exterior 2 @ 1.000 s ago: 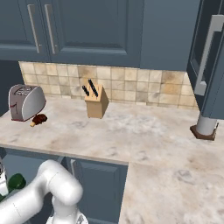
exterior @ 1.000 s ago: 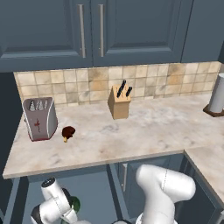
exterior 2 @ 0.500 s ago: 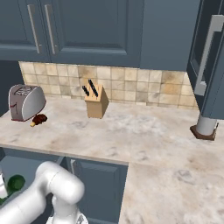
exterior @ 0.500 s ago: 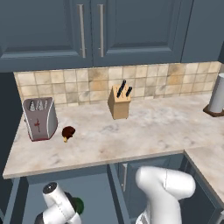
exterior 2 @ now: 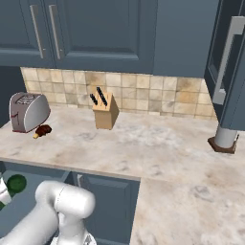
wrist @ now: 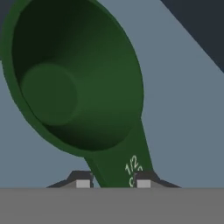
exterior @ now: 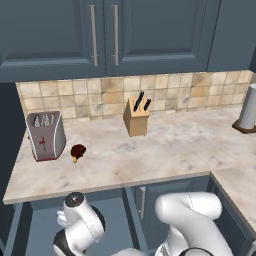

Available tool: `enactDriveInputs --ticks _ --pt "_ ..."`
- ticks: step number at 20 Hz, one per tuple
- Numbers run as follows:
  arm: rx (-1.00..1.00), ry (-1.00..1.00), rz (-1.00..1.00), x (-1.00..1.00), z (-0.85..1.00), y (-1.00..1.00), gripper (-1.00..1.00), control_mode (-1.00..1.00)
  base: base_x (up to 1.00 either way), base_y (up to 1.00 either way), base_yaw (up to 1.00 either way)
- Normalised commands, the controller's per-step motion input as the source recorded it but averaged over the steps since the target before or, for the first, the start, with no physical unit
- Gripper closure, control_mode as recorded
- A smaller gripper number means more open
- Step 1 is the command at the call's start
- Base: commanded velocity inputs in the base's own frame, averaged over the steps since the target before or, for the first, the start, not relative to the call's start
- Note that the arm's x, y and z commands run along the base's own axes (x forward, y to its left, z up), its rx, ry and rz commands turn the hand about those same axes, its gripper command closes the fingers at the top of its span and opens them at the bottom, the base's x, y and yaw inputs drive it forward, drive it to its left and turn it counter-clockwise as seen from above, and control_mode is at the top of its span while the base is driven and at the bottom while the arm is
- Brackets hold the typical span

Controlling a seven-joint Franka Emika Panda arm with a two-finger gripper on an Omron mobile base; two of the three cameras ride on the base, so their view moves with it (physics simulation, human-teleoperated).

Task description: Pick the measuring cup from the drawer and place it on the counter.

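With the hand camera looking straight along the fingers, the gripper (wrist: 109,181) has its two dark tips sitting on either side of the measuring cup (wrist: 78,78)'s flat green handle, pinching it right where the "1/2" marking is printed. The cup's round bowl faces the camera, open side up, with the drawer (wrist: 183,118)'s flat blue-grey floor behind it, so the cup is in the drawer space below the counter edge. Can't tell whether it's resting on the floor or slightly off it.

From the right base view you can see a bit of the green bowl (exterior 2: 16,183) down at the left edge, below the counter (exterior 2: 158,143). In the left base view the arm reaches low into the open drawer (exterior: 35,225) under the beige marble top.

Up on the counter: a silver toaster (exterior: 46,135) at the left, a small dark brown-red object (exterior: 78,151) just beside it, a wooden knife block (exterior: 137,117) near the tiled backsplash, and a grey cylinder on a brown base (exterior: 247,110) far right.
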Motion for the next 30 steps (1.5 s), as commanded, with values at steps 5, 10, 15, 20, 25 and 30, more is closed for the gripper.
enactDriveInputs --ticks 5,10,15,20,25,30 --pt "0.14 0.0 0.1 -0.07 1.0 -0.02 1.0 -1.0 0.0 0.0 0.0" --pt "0.05 0.06 0.13 0.0 1.0 0.0 1.0 -1.0 0.0 0.0 0.0" --pt "0.0 0.09 0.1 0.0 1.0 -0.01 1.0 -1.0 0.0 0.0 0.0" --pt "0.0 0.01 0.01 0.08 1.0 0.0 1.0 -1.0 0.0 0.0 0.0" --pt "0.0 -0.12 0.0 0.5 1.0 0.0 1.0 -1.0 0.0 0.0 0.0" --pt "0.0 -0.16 -0.09 0.89 0.88 -0.11 1.0 -1.0 0.0 0.0 0.0"
